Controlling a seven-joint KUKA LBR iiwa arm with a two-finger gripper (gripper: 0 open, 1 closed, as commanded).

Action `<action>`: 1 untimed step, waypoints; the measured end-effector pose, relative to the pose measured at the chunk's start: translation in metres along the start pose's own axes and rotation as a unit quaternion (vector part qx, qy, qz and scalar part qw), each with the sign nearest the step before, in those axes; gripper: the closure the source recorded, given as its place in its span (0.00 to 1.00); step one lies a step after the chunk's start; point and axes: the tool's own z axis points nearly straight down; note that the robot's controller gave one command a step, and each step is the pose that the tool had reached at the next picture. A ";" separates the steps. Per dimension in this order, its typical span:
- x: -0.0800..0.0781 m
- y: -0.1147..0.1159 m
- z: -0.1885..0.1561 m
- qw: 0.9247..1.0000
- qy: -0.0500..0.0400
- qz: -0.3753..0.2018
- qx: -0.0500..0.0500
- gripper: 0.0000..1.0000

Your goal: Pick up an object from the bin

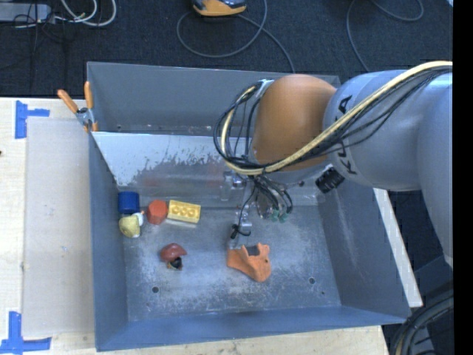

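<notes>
A: Entry one, the thing nearest the pincer?
B: Orange wedge-like piece (248, 265), irregular, lying flat on the floor of the bin (199, 291), right of centre and toward the near wall; a small dark part sits at its upper edge

A: The pincer?
B: Pincer (241, 232): pointing down, just above the wedge's upper left end. Opening: cannot tell. Nothing seen held; contact with the wedge not evident

A: Handling note?
B: As a judgement: centre over the wedge's body before descending, straddle its shorter side, keep clear of the dark part

A: Remainder?
B: Dark red lump (173, 254), left of the wedge, apart. Further left, a cluster near the left wall: yellow studded brick (183, 211), red-orange ball (157, 212), blue block (128, 201), pale yellow rounded piece (131, 226)
</notes>
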 end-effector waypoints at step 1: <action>0.028 -0.054 0.013 1.000 0.003 -0.028 0.000 0.00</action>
